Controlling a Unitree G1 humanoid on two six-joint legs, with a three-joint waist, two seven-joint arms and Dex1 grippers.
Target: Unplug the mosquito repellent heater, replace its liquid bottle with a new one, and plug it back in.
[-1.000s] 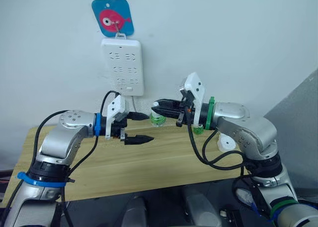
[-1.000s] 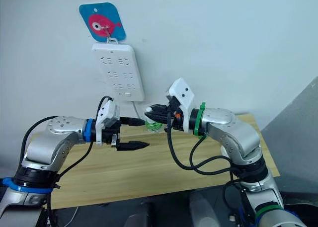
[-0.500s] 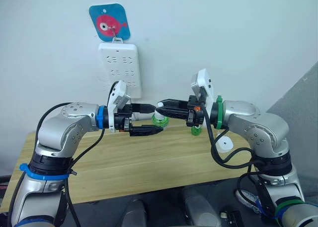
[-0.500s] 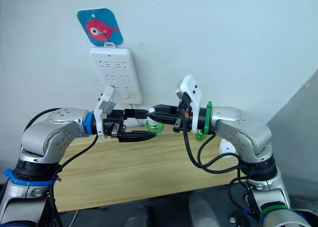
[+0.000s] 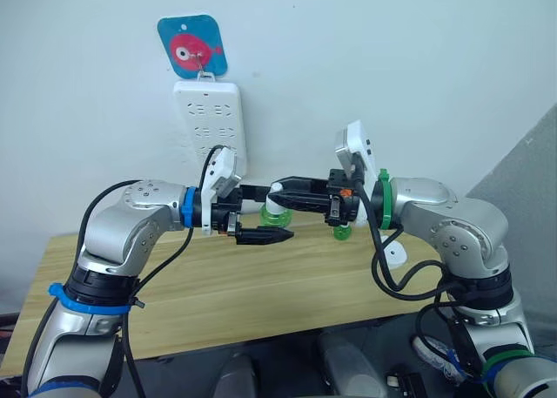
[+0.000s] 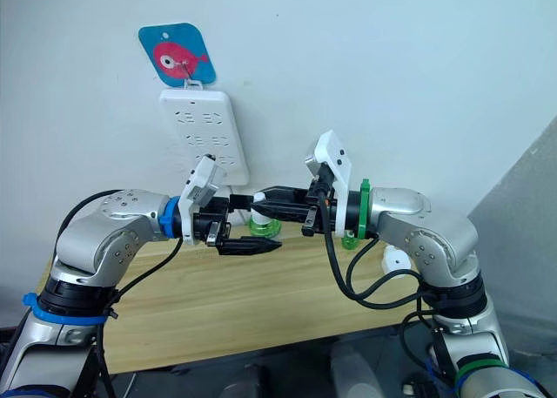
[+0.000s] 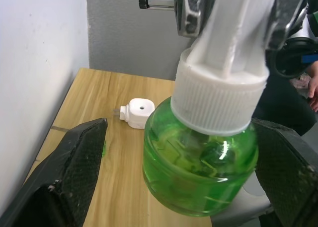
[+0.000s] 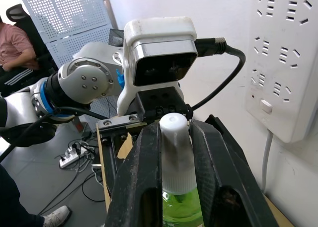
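Note:
The new one (image 5: 278, 213), a translucent green bottle with a white ribbed collar and dome cap (image 7: 221, 100), hangs in the air above the wooden table (image 5: 261, 285). My right gripper (image 5: 277, 189) is shut on its white cap. My left gripper (image 5: 280, 212) is open, one finger (image 7: 64, 187) on each side of the green body, with a gap on both sides. The white mosquito repellent heater (image 5: 396, 252) lies unplugged on the table at the right. Its liquid bottle (image 5: 342, 231) stands on the table behind my right forearm, partly hidden.
A long white power strip (image 5: 211, 124) hangs on the wall from a blue fish hook card (image 5: 192, 47), above and behind my left gripper. A seated person (image 8: 15, 53) shows far off in the right wrist view.
My left gripper has risen and moved right until its open fingers stand on both sides of the bottle. My right gripper kept hold of the cap and shifted only slightly.

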